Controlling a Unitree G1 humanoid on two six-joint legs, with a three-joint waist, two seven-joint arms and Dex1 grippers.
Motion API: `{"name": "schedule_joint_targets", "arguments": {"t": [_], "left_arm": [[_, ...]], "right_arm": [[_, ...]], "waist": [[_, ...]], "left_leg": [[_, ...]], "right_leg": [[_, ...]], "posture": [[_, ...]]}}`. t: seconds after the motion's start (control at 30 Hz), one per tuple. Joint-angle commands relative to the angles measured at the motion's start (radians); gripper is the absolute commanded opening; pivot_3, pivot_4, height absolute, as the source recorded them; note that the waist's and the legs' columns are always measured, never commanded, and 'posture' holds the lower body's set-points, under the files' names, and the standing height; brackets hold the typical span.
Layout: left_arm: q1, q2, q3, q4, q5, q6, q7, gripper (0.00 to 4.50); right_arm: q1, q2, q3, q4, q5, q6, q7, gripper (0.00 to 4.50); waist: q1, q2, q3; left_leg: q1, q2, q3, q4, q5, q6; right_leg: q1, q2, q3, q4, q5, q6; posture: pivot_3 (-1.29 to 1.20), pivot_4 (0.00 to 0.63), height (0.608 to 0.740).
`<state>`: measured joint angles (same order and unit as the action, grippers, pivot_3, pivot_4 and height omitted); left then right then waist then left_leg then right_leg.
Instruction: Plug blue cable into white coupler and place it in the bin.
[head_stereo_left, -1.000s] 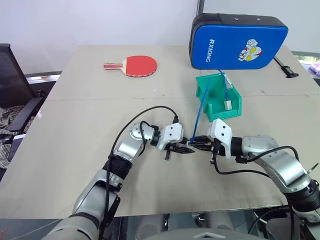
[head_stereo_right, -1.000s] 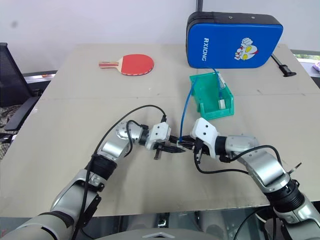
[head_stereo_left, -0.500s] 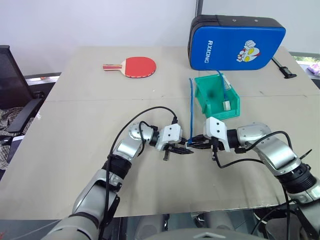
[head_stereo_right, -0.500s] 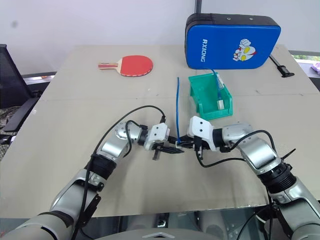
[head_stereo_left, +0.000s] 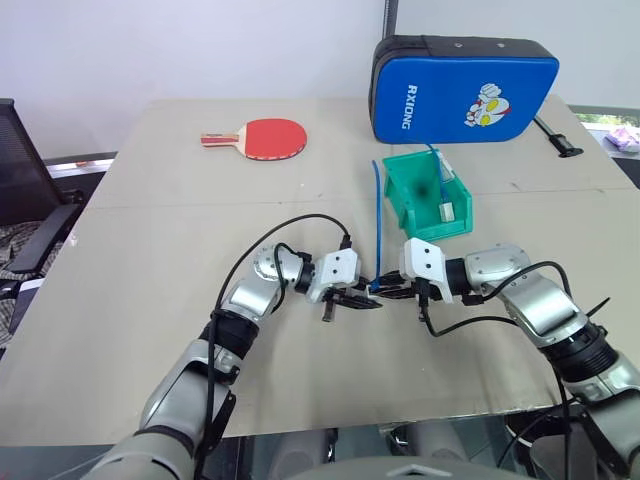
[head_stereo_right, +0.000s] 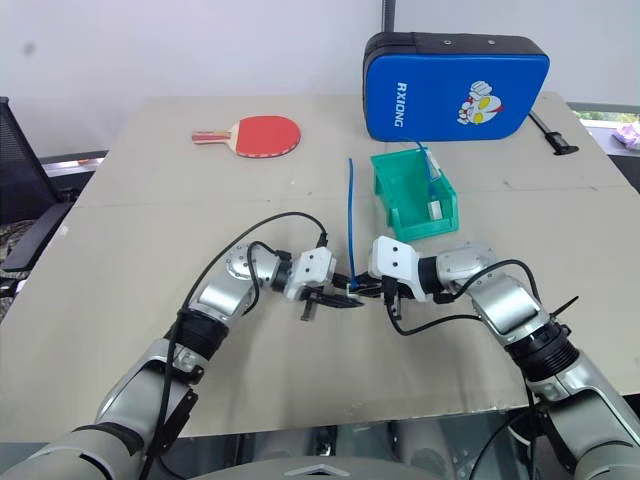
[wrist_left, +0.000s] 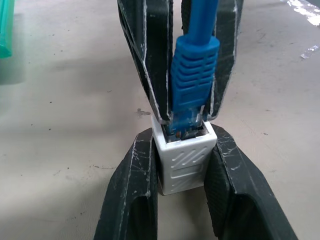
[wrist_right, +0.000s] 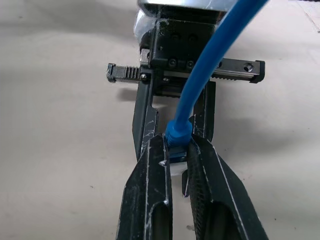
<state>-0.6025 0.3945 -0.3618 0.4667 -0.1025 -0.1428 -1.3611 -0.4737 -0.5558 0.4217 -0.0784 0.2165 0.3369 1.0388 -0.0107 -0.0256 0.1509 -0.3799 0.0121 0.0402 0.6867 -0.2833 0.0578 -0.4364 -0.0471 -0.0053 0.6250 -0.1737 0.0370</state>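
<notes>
While the two grippers meet nose to nose over the table (head_stereo_left: 150, 250), the joining step appears close to complete. In the left wrist view the blue cable (wrist_left: 194, 75) has its ribbed boot standing just above the white coupler (wrist_left: 183, 159), with the plug sunk into the socket mouth; whether it has latched fully cannot be confirmed, since the clear plug is mostly hidden by the socket rim.

Left gripper (head_stereo_left: 352, 298): clenched on the white coupler, one finger on each side wall, block held square.

Right gripper (head_stereo_left: 388, 290): fingers flank the boot of the blue cable closely. Whether they press it or stand just clear cannot be told.

Remaining work, in my judgement: confirm seating, then carry the joined pair to the bin (head_stereo_left: 405, 190), which stands on the table just beyond the right gripper, in front of the blue padded case (head_stereo_left: 460, 90).

Condition of the cable: thin, bright blue, rising stiffly upright from the joint in the head views. Another blue lead and a small white piece already lie inside the bin. A red paddle (head_stereo_left: 268, 138) lies well apart.
</notes>
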Motion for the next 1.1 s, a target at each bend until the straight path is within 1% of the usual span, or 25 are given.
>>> {"name": "schedule_joint_targets", "arguments": {"t": [0.03, 0.07, 0.1, 0.17, 0.2, 0.23, 0.27, 0.33, 0.43, 0.5, 0.57, 0.63, 0.67, 0.73, 0.77, 0.83, 0.87, 0.9, 0.93, 1.0, 1.07, 1.1], "left_arm": [[0.001, -0.007, 0.024, -0.092, -0.053, 0.017, -0.025, 0.67], [0.007, -0.004, 0.032, -0.108, -0.062, 0.042, -0.02, 0.67], [0.013, 0.0, 0.043, -0.13, -0.074, 0.081, -0.011, 0.67], [0.025, 0.009, 0.066, -0.18, -0.102, 0.172, 0.015, 0.67], [0.03, 0.013, 0.076, -0.203, -0.113, 0.21, 0.027, 0.67], [0.034, 0.014, 0.093, -0.234, -0.139, 0.277, 0.045, 0.67], [0.037, 0.017, 0.111, -0.268, -0.167, 0.349, 0.063, 0.67], [0.03, 0.011, 0.152, -0.333, -0.221, 0.486, 0.118, 0.67], [-0.07, -0.04, 0.205, -0.35, -0.282, 0.699, 0.242, 0.67], [-0.185, -0.11, 0.248, -0.296, -0.309, 0.788, 0.34, 0.67], [-0.32, -0.177, 0.268, -0.18, -0.289, 0.833, 0.429, 0.67], [-0.457, -0.238, 0.275, -0.02, -0.254, 0.826, 0.497, 0.67], [-0.509, -0.261, 0.273, 0.055, -0.237, 0.808, 0.516, 0.67], [-0.629, -0.318, 0.278, 0.262, -0.192, 0.732, 0.587, 0.67], [-0.677, -0.342, 0.285, 0.351, -0.175, 0.698, 0.617, 0.67], [-0.78, -0.394, 0.312, 0.535, -0.155, 0.634, 0.677, 0.67], [-0.821, -0.414, 0.326, 0.609, -0.151, 0.611, 0.698, 1.69], [-0.852, -0.43, 0.337, 0.664, -0.145, 0.59, 0.712, 1.95], [-0.874, -0.44, 0.35, 0.703, -0.141, 0.577, 0.723, 2.51], [-0.895, -0.447, 0.352, 0.741, -0.121, 0.551, 0.712, 3.26], [-0.901, -0.446, 0.361, 0.756, -0.114, 0.548, 0.702, 4.22], [-0.9, -0.442, 0.366, 0.757, -0.112, 0.555, 0.693, 4.47]], "right_arm": [[0.074, 0.022, -0.098, -0.026, 0.072, 0.087, -0.055, 1.59], [0.089, 0.027, -0.147, -0.073, 0.103, 0.098, -0.076, 1.94], [0.113, 0.024, -0.204, -0.14, 0.14, 0.113, -0.101, 2.55], [0.172, 0.017, -0.311, -0.285, 0.207, 0.144, -0.157, 3.22], [0.195, 0.017, -0.349, -0.339, 0.232, 0.159, -0.181, 3.84], [0.228, 0.015, -0.397, -0.409, 0.266, 0.182, -0.21, 4.24], [0.264, 0.012, -0.445, -0.483, 0.297, 0.204, -0.242, 4.44], [0.351, -0.003, -0.532, -0.634, 0.336, 0.251, -0.311, 4.44], [0.507, -0.032, -0.607, -0.79, 0.242, 0.286, -0.433, 4.44], [0.582, -0.015, -0.64, -0.845, 0.203, 0.305, -0.516, 4.44], [0.632, 0.013, -0.659, -0.876, 0.173, 0.324, -0.589, 4.44], [0.68, 0.032, -0.657, -0.897, 0.139, 0.326, -0.635, 4.44], [0.697, 0.034, -0.651, -0.904, 0.122, 0.323, -0.649, 4.44], [0.729, 0.046, -0.639, -0.913, 0.086, 0.317, -0.684, 4.44], [0.739, 0.054, -0.635, -0.916, 0.075, 0.314, -0.698, 4.44], [0.772, 0.071, -0.633, -0.925, 0.054, 0.299, -0.719, 4.44], [0.787, 0.078, -0.63, -0.93, 0.043, 0.292, -0.727, 4.5], [0.803, 0.084, -0.625, -0.936, 0.03, 0.285, -0.734, 4.5], [0.817, 0.087, -0.619, -0.941, 0.019, 0.279, -0.74, 4.5], [0.838, 0.096, -0.606, -0.952, 0.003, 0.272, -0.749, 4.5], [0.852, 0.108, -0.594, -0.959, -0.007, 0.264, -0.757, 4.5], [0.857, 0.112, -0.587, -0.958, -0.012, 0.26, -0.76, 4.5]], "waist": [[0.001, 0.001, 0.001], [0.001, 0.001, 0.001], [0.001, 0.001, 0.001], [0.004, 0.001, 0.001], [0.006, 0.002, 0.001], [0.006, 0.002, 0.001], [0.007, 0.002, 0.002], [0.012, 0.002, 0.001], [0.027, 0.001, 0.002], [0.03, 0.001, 0.002], [0.037, 0.0, 0.003], [0.036, 0.0, 0.002], [0.027, 0.001, 0.002], [0.023, 0.001, 0.002], [0.022, 0.001, 0.002], [0.022, 0.0, 0.003], [0.024, 0.0, 0.003], [0.023, 0.0, 0.003], [0.023, 0.0, 0.003], [0.022, 0.0, 0.003], [0.022, 0.0, 0.003], [0.023, 0.0, 0.003]], "left_leg": [[0.0, 0.0, 0.0, 0.0, 0.0, 0.0], [-0.001, 0.0, 0.0, 0.0, 0.0, 0.0], [-0.002, 0.0, 0.0, 0.0, 0.0, 0.0], [-0.006, -0.001, 0.0, 0.001, 0.0, 0.0], [-0.008, -0.001, 0.0, 0.001, 0.0, 0.0], [-0.011, -0.002, 0.0, 0.001, 0.0, 0.0], [-0.013, -0.002, 0.0, 0.002, 0.0, 0.0], [-0.014, -0.002, -0.002, 0.002, 0.0, 0.0], [-0.015, -0.002, -0.005, 0.002, 0.0, 0.0], [-0.016, -0.003, -0.007, 0.003, 0.0, 0.0], [-0.017, -0.005, -0.008, 0.005, 0.0, -0.001], [-0.019, -0.007, -0.01, 0.011, 0.0, 0.0], [-0.018, -0.007, -0.01, 0.011, 0.0, 0.0], [-0.015, -0.008, -0.009, 0.011, 0.0, 0.0], [-0.015, -0.008, -0.008, 0.011, 0.0, 0.0], [-0.015, -0.009, -0.008, 0.011, 0.0, 0.001], [-0.016, -0.008, -0.009, 0.011, -0.001, 0.001], [-0.017, -0.009, -0.01, 0.011, -0.001, 0.001], [-0.018, -0.008, -0.01, 0.011, -0.001, 0.002], [-0.019, -0.008, -0.01, 0.01, -0.001, 0.002], [-0.019, -0.008, -0.009, 0.009, -0.001, 0.002], [-0.019, -0.008, -0.009, 0.009, -0.001, 0.002]], "right_leg": [[0.0, 0.0, 0.0, 0.0, 0.0, 0.0], [0.0, -0.001, 0.0, 0.0, 0.0, 0.0], [-0.001, -0.001, 0.0, 0.0, 0.001, 0.0], [-0.005, -0.002, 0.001, 0.0, 0.002, 0.003], [-0.006, -0.003, 0.001, 0.0, 0.003, 0.004], [-0.009, -0.003, 0.001, 0.001, 0.003, 0.004], [-0.01, -0.003, 0.001, 0.0, 0.003, 0.004], [-0.01, -0.004, -0.001, 0.0, 0.003, 0.004], [-0.01, -0.004, -0.004, 0.0, 0.002, 0.005], [-0.01, -0.004, -0.005, -0.001, 0.001, 0.007], [-0.009, -0.003, -0.004, 0.0, 0.0, 0.009], [-0.007, -0.002, -0.004, 0.0, 0.0, 0.009], [-0.007, -0.002, -0.004, 0.0, 0.0, 0.009], [-0.004, -0.002, -0.002, -0.002, -0.001, 0.009], [-0.004, -0.002, -0.002, -0.003, -0.003, 0.006], [-0.004, -0.001, -0.001, -0.002, -0.003, 0.006], [-0.005, -0.001, -0.002, -0.002, -0.003, 0.006], [-0.005, -0.001, -0.003, -0.002, -0.002, 0.007], [-0.006, 0.0, -0.003, -0.002, -0.002, 0.007], [-0.007, 0.0, -0.002, -0.002, -0.001, 0.009], [-0.009, 0.0, -0.001, -0.002, -0.001, 0.009], [-0.009, 0.0, -0.001, -0.002, -0.001, 0.009]], "posture": [[0.0, 0.15, 0.731], [0.0, 0.15, 0.731], [0.0, 0.15, 0.731], [0.0, 0.15, 0.731], [0.0, 0.15, 0.731], [0.0, 0.15, 0.731], [0.0, 0.15, 0.731], [0.0, 0.15, 0.731], [0.0, 0.15, 0.731], [0.0, 0.15, 0.731], [0.0, 0.15, 0.731], [0.0, 0.15, 0.731], [0.0, 0.15, 0.731], [0.0, 0.15, 0.731], [0.0, 0.15, 0.731], [0.0, 0.15, 0.731], [0.0, 0.15, 0.731], [0.0, 0.15, 0.731], [0.0, 0.15, 0.731], [0.0, 0.15, 0.731], [0.0, 0.15, 0.731], [0.0, 0.15, 0.731]]}}
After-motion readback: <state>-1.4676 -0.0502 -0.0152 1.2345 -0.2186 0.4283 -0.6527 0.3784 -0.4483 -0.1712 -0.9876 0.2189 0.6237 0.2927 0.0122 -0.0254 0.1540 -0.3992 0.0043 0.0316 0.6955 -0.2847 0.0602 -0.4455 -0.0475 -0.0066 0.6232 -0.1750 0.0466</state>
